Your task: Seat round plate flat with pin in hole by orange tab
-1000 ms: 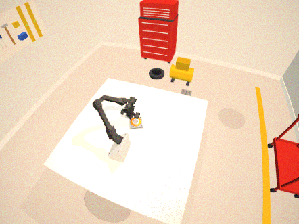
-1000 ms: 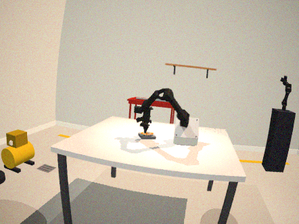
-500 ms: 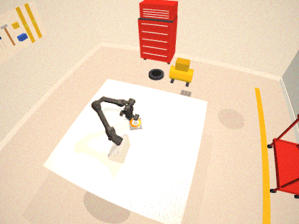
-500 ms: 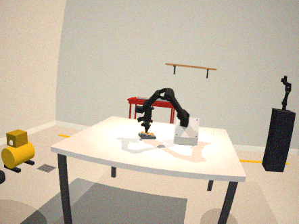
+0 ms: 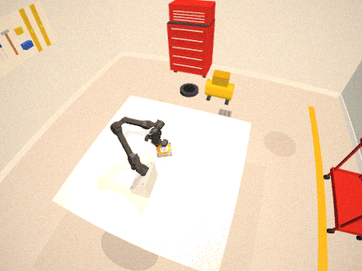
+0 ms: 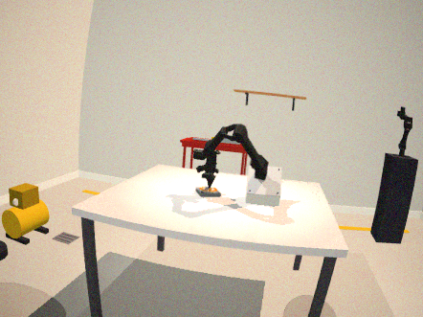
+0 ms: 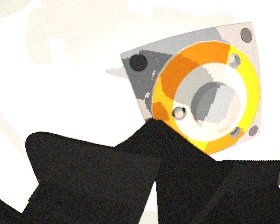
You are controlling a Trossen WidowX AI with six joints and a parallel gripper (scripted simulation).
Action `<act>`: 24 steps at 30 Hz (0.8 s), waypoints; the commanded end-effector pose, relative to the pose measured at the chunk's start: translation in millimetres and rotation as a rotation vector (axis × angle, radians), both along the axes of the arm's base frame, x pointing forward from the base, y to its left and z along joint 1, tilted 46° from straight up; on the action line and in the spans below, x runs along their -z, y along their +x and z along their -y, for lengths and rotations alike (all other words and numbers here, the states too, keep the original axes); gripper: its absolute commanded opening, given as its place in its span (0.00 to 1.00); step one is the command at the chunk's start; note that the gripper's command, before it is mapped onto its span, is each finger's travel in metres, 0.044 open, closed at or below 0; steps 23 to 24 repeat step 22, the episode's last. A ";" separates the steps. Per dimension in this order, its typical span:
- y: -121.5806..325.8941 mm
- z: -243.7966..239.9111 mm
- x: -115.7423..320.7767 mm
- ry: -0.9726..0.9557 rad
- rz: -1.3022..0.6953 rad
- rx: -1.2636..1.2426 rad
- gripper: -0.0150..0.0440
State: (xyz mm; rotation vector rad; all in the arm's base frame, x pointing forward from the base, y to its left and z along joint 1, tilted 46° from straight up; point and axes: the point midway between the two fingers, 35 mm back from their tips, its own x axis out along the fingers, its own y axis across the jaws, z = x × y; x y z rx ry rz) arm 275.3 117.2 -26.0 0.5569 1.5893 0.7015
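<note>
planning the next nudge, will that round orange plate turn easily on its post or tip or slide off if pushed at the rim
The plate looks rigid, so a push should move it whole. With the post through its centre, it will probably turn rather than slide off the base. The shut gripper at its rim suggests pushing, not lifting.
</note>
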 end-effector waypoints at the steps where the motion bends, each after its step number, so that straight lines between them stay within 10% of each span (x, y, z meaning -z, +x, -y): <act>1: 5.4 12.7 -13.1 -0.003 0.017 0.003 0.25; 24: 1.8 20.4 -17.3 0.000 0.006 0.007 0.25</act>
